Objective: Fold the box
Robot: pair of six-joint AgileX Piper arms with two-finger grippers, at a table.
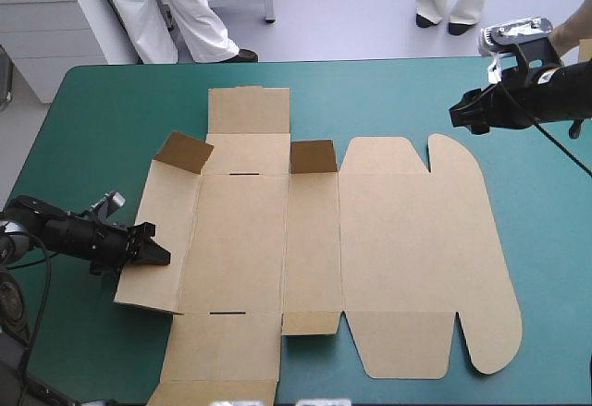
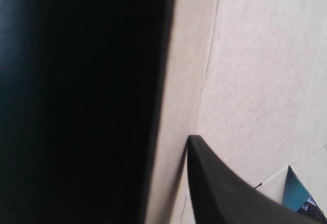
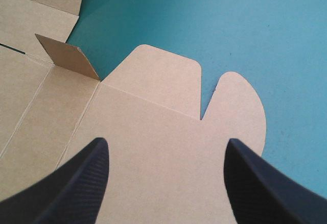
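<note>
Box [image 1: 370, 239] is basically one flat sheet. It lies across the middle of the teal-green worktop [image 1: 83, 119], long way running 9 to 3, with 12 as the far edge.

Only a few bits stand up, on the 12 and 6 o'clock sides: the corner flap [image 1: 182, 152] and the middle flaps [image 1: 312, 156]. The side panel [image 1: 162, 221] at 9 o'clock looks tipped up a little off the cover.

The left tool [image 1: 157, 253] is at that panel's outer edge, and I read it as pinched nearly together on the board. Its wrist view shows one black finger lying on the board and darkness beside it, so call it a grip.

The right tool [image 1: 467, 115] hangs out at 1 o'clock, clear of the rounded lid [image 1: 416, 230] end, fingers wide apart and holding nothing.

So I'd say it's barely started. No wall is properly raised or tucked, the 12 and 6 o'clock panels lie flat, and so does the lid.
</note>
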